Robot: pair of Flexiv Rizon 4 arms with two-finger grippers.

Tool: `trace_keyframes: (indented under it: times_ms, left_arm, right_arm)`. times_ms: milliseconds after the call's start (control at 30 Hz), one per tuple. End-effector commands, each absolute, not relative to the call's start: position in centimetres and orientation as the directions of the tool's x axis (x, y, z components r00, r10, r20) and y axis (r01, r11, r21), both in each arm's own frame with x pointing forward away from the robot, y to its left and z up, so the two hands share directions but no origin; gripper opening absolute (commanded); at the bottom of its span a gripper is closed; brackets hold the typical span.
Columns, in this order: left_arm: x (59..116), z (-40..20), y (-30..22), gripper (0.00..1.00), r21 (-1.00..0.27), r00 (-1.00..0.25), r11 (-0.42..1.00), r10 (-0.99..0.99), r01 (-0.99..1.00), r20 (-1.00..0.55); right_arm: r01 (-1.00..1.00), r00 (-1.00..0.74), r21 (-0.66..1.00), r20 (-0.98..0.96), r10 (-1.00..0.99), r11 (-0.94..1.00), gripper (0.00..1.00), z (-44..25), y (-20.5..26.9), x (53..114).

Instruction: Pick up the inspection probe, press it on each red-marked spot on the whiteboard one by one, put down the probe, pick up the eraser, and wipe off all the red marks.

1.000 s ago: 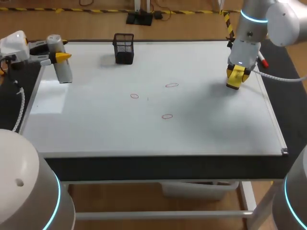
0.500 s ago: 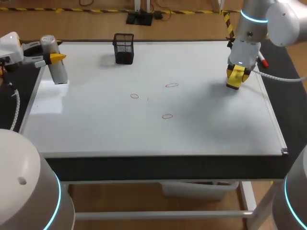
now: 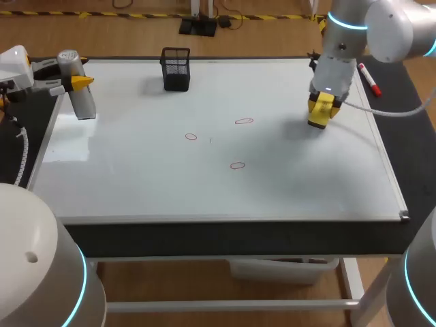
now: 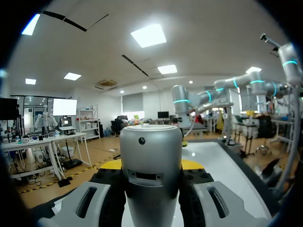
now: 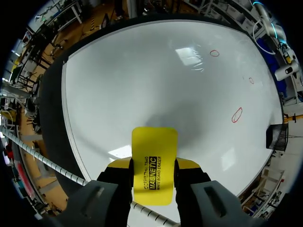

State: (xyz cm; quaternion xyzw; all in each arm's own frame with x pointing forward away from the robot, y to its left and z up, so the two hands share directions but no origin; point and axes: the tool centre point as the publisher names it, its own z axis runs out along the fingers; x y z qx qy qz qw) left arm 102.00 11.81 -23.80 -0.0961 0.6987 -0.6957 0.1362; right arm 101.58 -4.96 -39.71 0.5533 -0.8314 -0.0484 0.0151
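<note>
The inspection probe (image 3: 80, 95), a grey cylinder, hangs upright in the air over the whiteboard's (image 3: 136, 184) far left edge with my left gripper (image 3: 72, 83) shut on it. In the left wrist view the probe (image 4: 151, 156) fills the gap between the fingers (image 4: 111, 164). My right gripper (image 3: 320, 110) hangs over the board's far right part, shut on the yellow eraser (image 3: 319, 113). The right wrist view shows the eraser (image 5: 154, 158) sticking out ahead of the fingers above bare board. Three red marks sit mid-board: (image 3: 190, 136), (image 3: 244, 121), (image 3: 237, 165), all left of the eraser.
A black mesh pen holder (image 3: 176, 68) stands at the board's far edge, left of centre. A red marker (image 3: 368, 79) lies off the board on the dark mat at the far right. The board's raised frame (image 3: 388, 170) runs along its right side.
My right arm has carried the eraser a little left, toward the marks. My left arm drew the probe slightly left and then held still.
</note>
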Motion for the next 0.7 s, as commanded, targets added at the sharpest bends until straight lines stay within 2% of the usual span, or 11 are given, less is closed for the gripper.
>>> trace_keyframes:
  times_ms: [33,700]
  left_arm:
    - [101.9,-23.7,11.7,0.00,-0.998,-0.943,0.014,-0.327,0.057,-0.059]
    - [101.9,-23.7,11.7,0.00,-0.998,-0.943,0.014,-0.327,0.057,-0.059]
  right_arm:
    - [-0.925,-0.368,0.079,0.045,-0.929,0.371,0.00,-39.1,-2.0,101.9]
    - [-0.985,-0.142,0.089,0.033,-0.989,0.144,0.00,-39.0,15.0,101.9]
